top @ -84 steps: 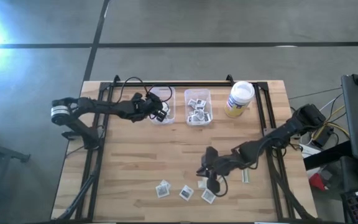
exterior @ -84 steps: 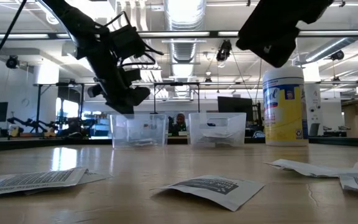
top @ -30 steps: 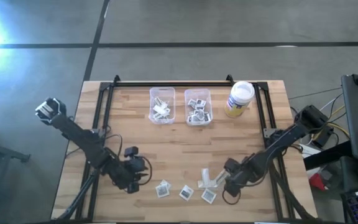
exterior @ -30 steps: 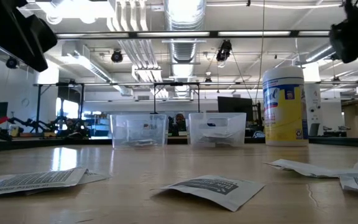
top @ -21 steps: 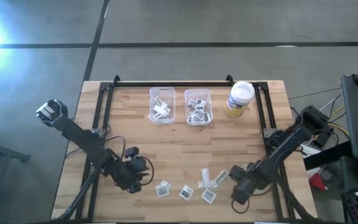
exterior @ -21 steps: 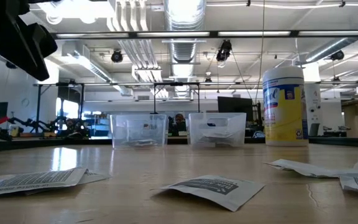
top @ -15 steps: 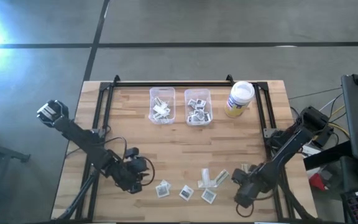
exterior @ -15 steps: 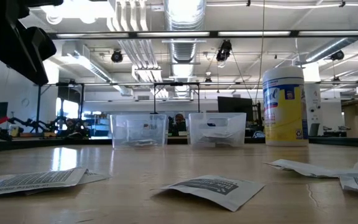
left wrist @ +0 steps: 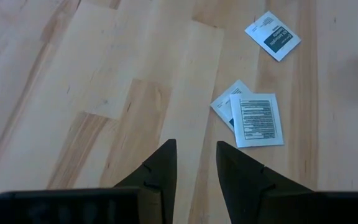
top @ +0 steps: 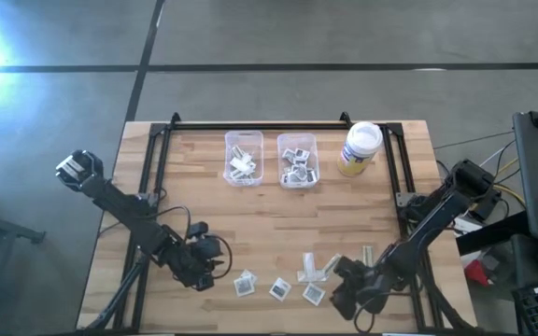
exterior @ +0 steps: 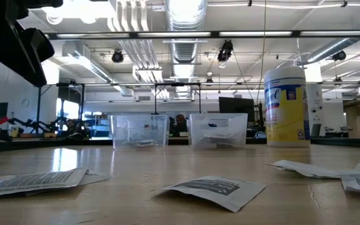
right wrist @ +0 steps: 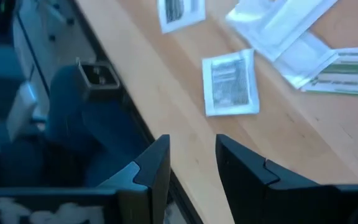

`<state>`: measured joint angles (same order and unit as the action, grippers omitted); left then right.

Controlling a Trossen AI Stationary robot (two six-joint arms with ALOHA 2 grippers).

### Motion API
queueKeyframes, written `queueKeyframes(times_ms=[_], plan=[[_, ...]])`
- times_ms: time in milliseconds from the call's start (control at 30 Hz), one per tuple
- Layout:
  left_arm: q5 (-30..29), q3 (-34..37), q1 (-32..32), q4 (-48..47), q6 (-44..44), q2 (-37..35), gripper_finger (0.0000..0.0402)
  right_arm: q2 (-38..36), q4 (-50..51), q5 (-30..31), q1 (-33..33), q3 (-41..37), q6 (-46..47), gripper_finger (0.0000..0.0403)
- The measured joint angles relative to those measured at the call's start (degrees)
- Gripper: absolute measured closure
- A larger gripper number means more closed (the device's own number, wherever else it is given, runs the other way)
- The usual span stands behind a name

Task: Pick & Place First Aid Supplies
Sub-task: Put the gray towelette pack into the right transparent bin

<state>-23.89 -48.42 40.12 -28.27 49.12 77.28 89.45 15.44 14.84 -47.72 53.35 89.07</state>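
Observation:
Several first aid packets lie flat near the table's near edge: square white ones (top: 244,283) (top: 279,289) (top: 313,295) and pale strips (top: 318,269) (top: 367,255). My left gripper (top: 217,272) is open and hovers just left of the leftmost squares; two overlapping squares (left wrist: 255,119) lie ahead of its fingers (left wrist: 196,149). My right gripper (top: 337,300) is open at the near edge, right of the rightmost square (right wrist: 230,83), its fingers (right wrist: 192,149) over the table's rim. More packets lie in both bins.
Two clear bins (top: 244,157) (top: 297,159) stand at the far side, with the white-lidded yellowish jar (top: 360,147) to their right. Bare wood spans the table's middle (top: 269,219). In the low view the packets (exterior: 211,187) (exterior: 33,181) lie in front of the bins (exterior: 139,130).
My right gripper has moved from beside the strips toward the table's near edge, then a little left, and has left the low view's upper right. The packets have stayed where they were.

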Motion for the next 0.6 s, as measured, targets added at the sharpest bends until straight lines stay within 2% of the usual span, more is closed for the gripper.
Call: queueKeyframes(times_ms=[167, 333, 600], plan=[[-0.01, 0.00, 0.06, -0.04, -1.00, 0.00, 0.0296, 2.20, -0.02, 1.28, 0.11, -0.49, 6.25, 0.0277], [0.00, 0.00, 0.07, -0.04, -2.00, 0.00, 0.0296, 7.54, -3.91, 1.41, 0.20, -0.56, 11.68, 0.0277], [-0.01, 0.02, 0.07, -0.04, -2.47, 0.00, 0.0296, 11.48, -5.67, 1.41, 1.32, -0.56, 12.95, 0.0278]])
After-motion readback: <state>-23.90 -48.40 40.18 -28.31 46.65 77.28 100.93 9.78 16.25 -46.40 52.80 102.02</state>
